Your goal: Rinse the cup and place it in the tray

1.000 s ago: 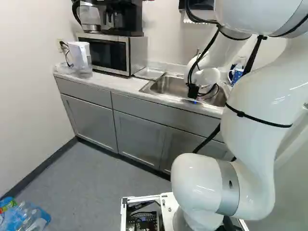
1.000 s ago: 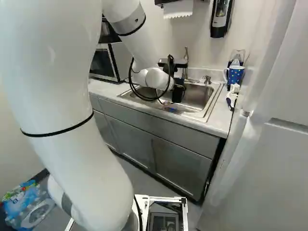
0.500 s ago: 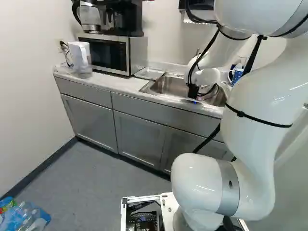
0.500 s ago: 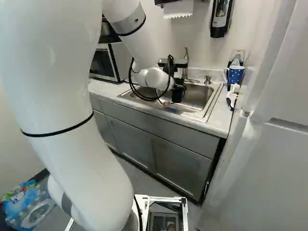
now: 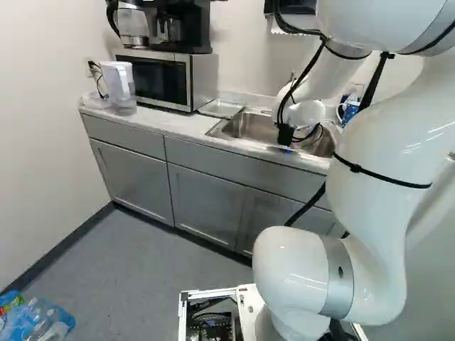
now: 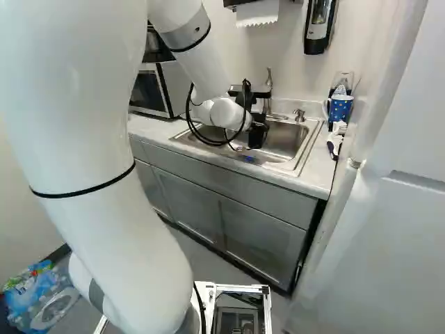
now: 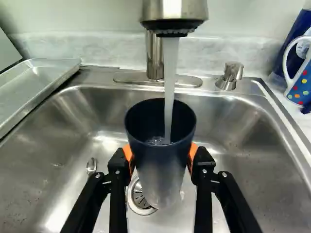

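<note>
My gripper (image 6: 257,133) pinches the dark cup (image 7: 160,162) from both sides, at twelve o'clock, straight ahead between my fingers, under running water (image 7: 170,82); the tray (image 7: 30,90) lies at ten o'clock.

The white arm (image 5: 380,220) has grey rings (image 5: 339,278), black straps (image 5: 380,180) and cables (image 5: 304,211), silver-screwed black fingers (image 7: 117,189) and orange pads (image 7: 128,153)

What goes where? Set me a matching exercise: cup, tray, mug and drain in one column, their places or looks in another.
1. Cup
2. Tray
3. Mug
4. Drain

A. Blue with coloured dots
B. In the jaws, under running water
C. Set in the floor of the sink
D. Between microwave and sink

Pairs: 1-B, 2-D, 3-A, 4-C
</note>
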Controlling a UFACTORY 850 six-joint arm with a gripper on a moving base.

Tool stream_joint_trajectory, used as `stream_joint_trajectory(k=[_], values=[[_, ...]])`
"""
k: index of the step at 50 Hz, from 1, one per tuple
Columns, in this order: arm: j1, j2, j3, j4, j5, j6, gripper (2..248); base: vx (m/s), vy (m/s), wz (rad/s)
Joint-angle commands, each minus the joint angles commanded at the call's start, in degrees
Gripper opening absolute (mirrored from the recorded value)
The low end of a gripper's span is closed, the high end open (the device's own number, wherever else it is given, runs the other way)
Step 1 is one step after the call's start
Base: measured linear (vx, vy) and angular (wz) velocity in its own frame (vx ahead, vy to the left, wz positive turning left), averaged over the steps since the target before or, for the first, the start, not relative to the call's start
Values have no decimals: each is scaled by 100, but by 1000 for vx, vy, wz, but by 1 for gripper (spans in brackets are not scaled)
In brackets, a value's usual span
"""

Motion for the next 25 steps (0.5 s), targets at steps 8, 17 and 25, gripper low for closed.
stream_joint_trajectory(k=[8, 17, 25], values=[[0, 0, 0, 0, 0, 0, 124, 0, 0, 0], [0, 0, 0, 0, 0, 0, 124, 0, 0, 0], [0, 0, 0, 0, 0, 0, 124, 0, 0, 0]])
